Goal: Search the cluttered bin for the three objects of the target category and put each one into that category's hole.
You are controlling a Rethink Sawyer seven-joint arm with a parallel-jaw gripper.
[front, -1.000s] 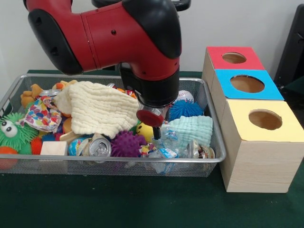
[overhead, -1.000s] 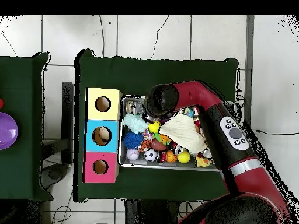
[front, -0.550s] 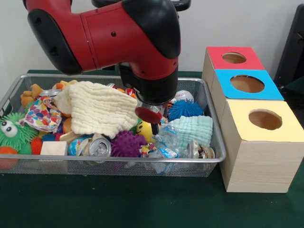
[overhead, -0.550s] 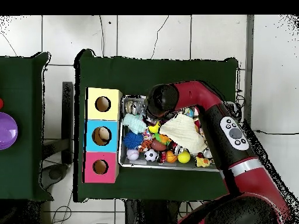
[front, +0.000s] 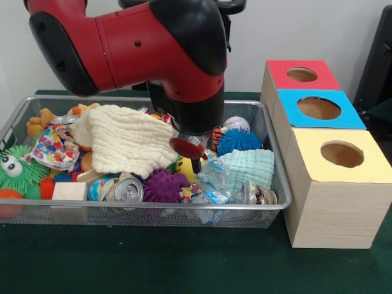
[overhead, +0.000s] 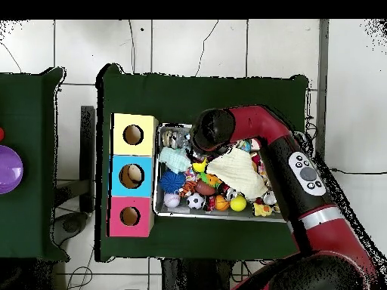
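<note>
Keeping its height and drifting left since a moment ago, our pincer [front: 199, 166] stays over the bin [front: 277, 177] seemingly empty; whether it's apart, we cannot tell.

**Layout of the bin and the boxes**

A wire bin [front: 277, 184] stood on the counter [front: 184, 263], and three boxes with holes stood in a row just beside its right side in the front view: the nearest box [front: 337, 190], the middle box [front: 318, 110] behind it, the farthest box [front: 300, 75] at the back. Inside the bin, a large cloth [front: 125, 139] lay on top of the toys in the left half. A folded cloth [front: 248, 166] lay at the right, with a spiky ball [front: 239, 141] behind it. A can [front: 127, 190] and another spiky ball [front: 164, 185] lay side by side at the front wall. A wooden block [front: 69, 191] was left of the can. The arm [front: 141, 55] hung above the bin's middle.
</note>
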